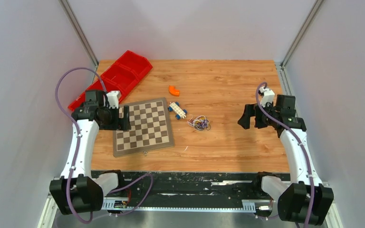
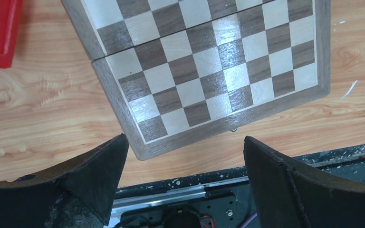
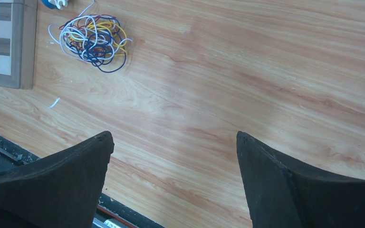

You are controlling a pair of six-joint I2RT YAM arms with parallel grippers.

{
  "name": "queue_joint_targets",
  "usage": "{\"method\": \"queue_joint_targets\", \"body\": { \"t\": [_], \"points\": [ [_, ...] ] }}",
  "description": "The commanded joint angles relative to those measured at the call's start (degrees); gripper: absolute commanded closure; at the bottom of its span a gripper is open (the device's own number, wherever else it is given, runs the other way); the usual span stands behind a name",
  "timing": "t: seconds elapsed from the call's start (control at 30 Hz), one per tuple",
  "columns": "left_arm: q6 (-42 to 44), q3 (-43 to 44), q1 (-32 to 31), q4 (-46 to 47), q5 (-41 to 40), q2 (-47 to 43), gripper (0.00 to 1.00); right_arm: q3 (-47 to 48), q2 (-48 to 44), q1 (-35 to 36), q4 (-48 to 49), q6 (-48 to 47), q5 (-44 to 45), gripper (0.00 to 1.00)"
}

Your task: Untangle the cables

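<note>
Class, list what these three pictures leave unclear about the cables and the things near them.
- Top view: cables too small; strands cannot be counted.
- Right wrist: strands overlap, so their ends and crossings are hidden; toy cut off by the top edge.
- Left wrist: no cables in frame; chessboard cut off by the top edge.

Glossy wooden chessboard [image 2: 209, 71] on smooth wood-grain table [image 3: 247, 76]; thin plastic-coated cables [image 3: 92, 40].

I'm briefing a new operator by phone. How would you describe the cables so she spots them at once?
Find the chessboard on the wooden table. Just off its right edge, on the near side of the blue-and-white toy, lie the cables. They are the only loose knot of thin wires, yellow, white, blue and red, among solid things.
</note>
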Motion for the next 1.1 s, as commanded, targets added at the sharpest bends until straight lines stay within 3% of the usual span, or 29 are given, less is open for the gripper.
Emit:
{"method": "queue_joint_targets", "body": {
  "t": [0.0, 0.17, 0.23, 0.33, 0.43, 0.63, 0.87, 0.97, 1.07],
  "points": [
    [1.45, 6.84, 0.18, 2.08, -1.03, -1.55, 0.00, 3.92, 2.78, 2.56, 1.58, -2.46, -4.17, 0.00],
    [-0.11, 14.74, 0.17, 6.64, -2.91, -2.94, 0.00, 7.60, 7.16, 12.88, 1.20, -6.90, 0.61, 0.00],
    [0.57, 15.10, 0.16, 9.99, 0.97, -4.85, 0.00, 9.22, 9.75, 17.08, 1.33, -8.28, 2.99, 0.00],
    [7.57, 13.06, 0.12, 12.41, 16.26, -7.61, 0.00, 11.51, 14.79, 22.12, 1.15, -9.96, 3.42, 0.00],
    [5.54, 11.25, -1.85, 15.90, 22.56, -7.88, 0.00, 14.12, 20.88, 25.20, 1.31, -10.45, 1.16, 0.00],
    [0.28, 4.46, -10.03, 21.34, 17.73, -5.15, 0.00, 20.16, 34.81, 29.94, 2.02, -10.22, 0.62, 0.00],
    [-1.65, 1.31, -13.07, 21.89, 18.60, 0.49, 0.00, 29.03, 47.12, 32.97, 4.15, -9.41, -0.13, 0.02],
    [-6.17, 0.62, -13.97, 22.65, 17.31, 2.91, 0.00, 31.57, 50.54, 34.24, 4.21, -9.23, -1.64, 0.14],
    [-10.26, 0.18, -14.53, 24.81, 15.17, 5.13, 0.00, 31.31, 51.74, 34.70, 3.83, -9.71, -3.16, 0.41]
  ]
}}
